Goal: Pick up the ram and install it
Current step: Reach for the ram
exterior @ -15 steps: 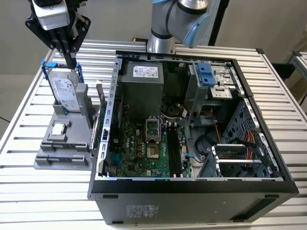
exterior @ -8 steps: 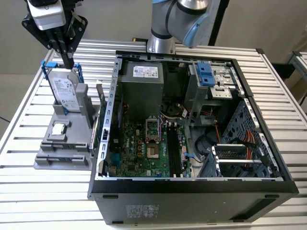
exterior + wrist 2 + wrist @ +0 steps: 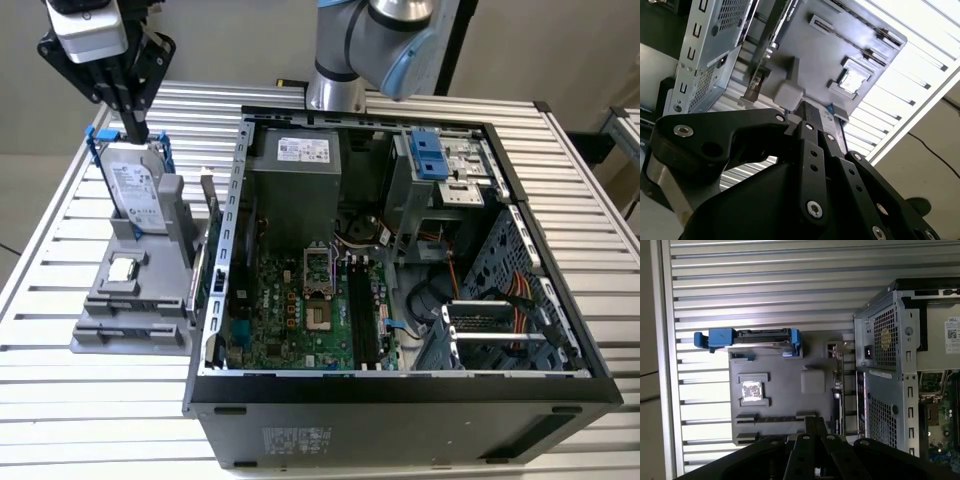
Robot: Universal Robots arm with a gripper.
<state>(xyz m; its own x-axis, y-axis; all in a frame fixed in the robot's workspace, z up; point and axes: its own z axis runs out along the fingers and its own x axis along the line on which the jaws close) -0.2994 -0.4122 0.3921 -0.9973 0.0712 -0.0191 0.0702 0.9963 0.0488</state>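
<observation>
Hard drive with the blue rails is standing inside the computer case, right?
Not quite. The hard drive with the blue rails is standing in the gray holder outside the computer case, on the exterior view's left. The exterior view shows this.

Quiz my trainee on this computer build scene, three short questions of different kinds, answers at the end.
1. True or false: the ram is already seated in the motherboard.
2. Which part is the gripper nearest? A) processor chip B) hard drive C) power supply
3. Fill in: the graphics card stands on edge at the gray fixture's side facing the computer ____.
Key: 1 false, it sits at the fixture; 2 B; 3 case.
</observation>
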